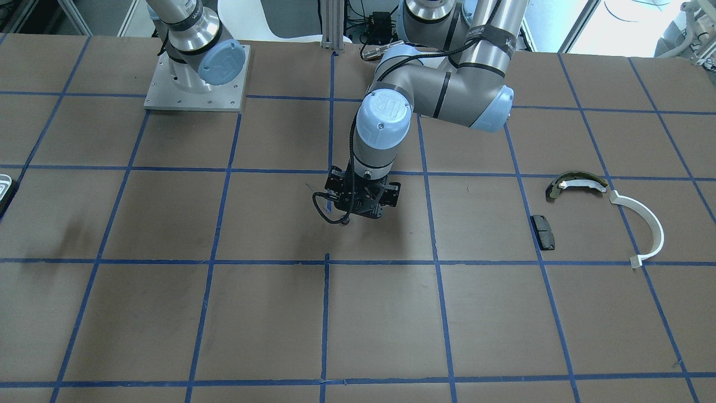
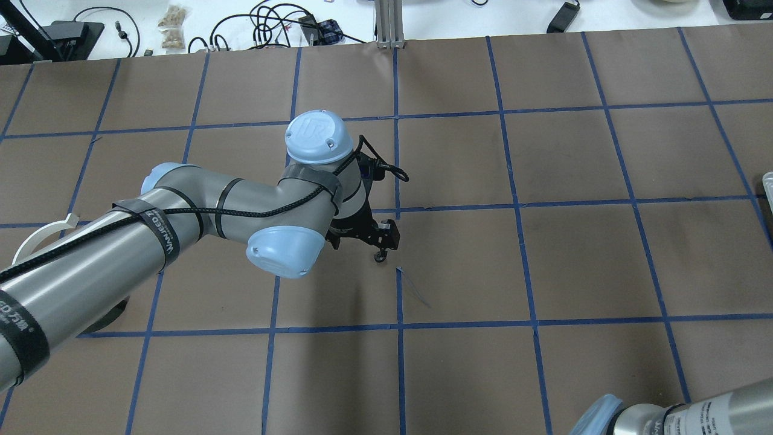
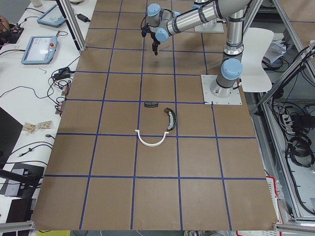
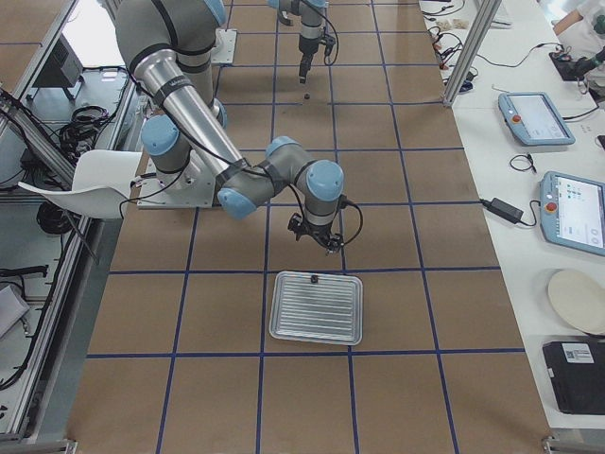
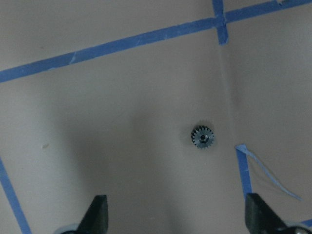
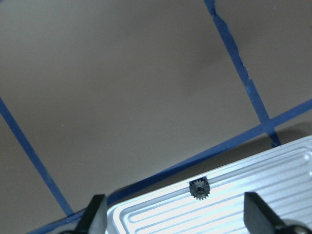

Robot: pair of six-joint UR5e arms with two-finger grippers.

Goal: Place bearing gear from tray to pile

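Left tool (image 5: pixel 176 209) open wide, empty, over bearing gear (image 5: pixel 202 137) on bench (image 5: pixel 97 122); gear off-centre, closing may flick it. Right tool (image 6: pixel 174 207) open, empty.

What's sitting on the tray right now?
One small dark gear lies on the tray, close to one long edge. The exterior right view shows the whole ribbed surface with nothing covering it; the right wrist view catches only a corner.

The tray (image 6: pixel 273 195) was bright ribbed metal with a satin sheen; the small gear (image 6: pixel 199 188) on it looked dark, dull metal. The table cover (image 1: pixel 268 313) was matt brown paper, lined with smooth blue tape (image 1: pixel 168 261). My left arm (image 2: pixel 253 196) had smooth grey metal tubes and glossy pale-blue plastic caps.
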